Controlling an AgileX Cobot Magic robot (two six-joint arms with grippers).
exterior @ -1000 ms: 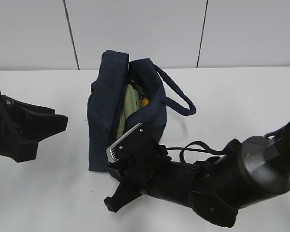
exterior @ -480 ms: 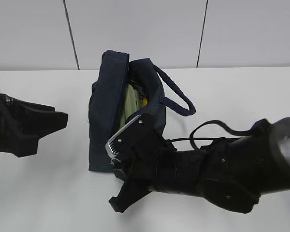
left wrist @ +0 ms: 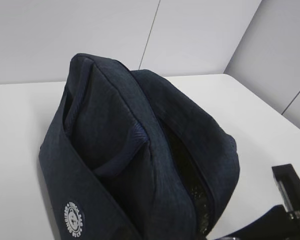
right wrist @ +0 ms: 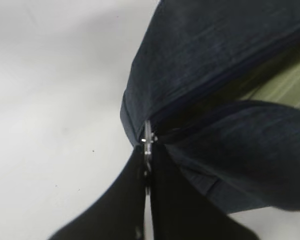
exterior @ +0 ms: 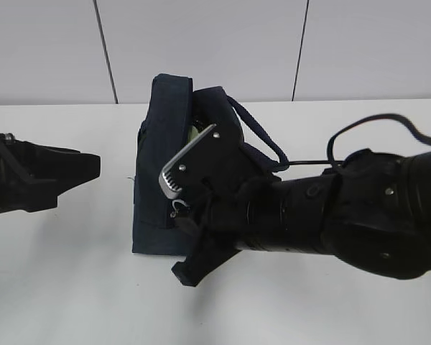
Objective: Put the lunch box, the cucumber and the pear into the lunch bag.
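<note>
The navy lunch bag (exterior: 152, 180) stands at the table's middle, its top opening narrow. It fills the left wrist view (left wrist: 140, 150). My right gripper (exterior: 178, 210) is at the bag's near end, shut on the metal zipper pull (right wrist: 148, 139), its black fingers (right wrist: 125, 200) pinched around it. The sage-green lid of the lunch box (right wrist: 285, 82) shows inside the bag through the gap. The cucumber and the pear are hidden. My left gripper (exterior: 72, 169) hovers left of the bag, apart from it; its jaws do not show clearly.
The bag's padded handle (exterior: 262, 140) loops out to the right behind my right arm (exterior: 330, 215). The white table (exterior: 72, 287) meets a panelled white wall (exterior: 201, 43) at the back.
My right gripper has moved up and away along the bag's top with the zipper pull, and the opening has narrowed. The orange-yellow spot inside is now covered. The left gripper shifted slightly.
</note>
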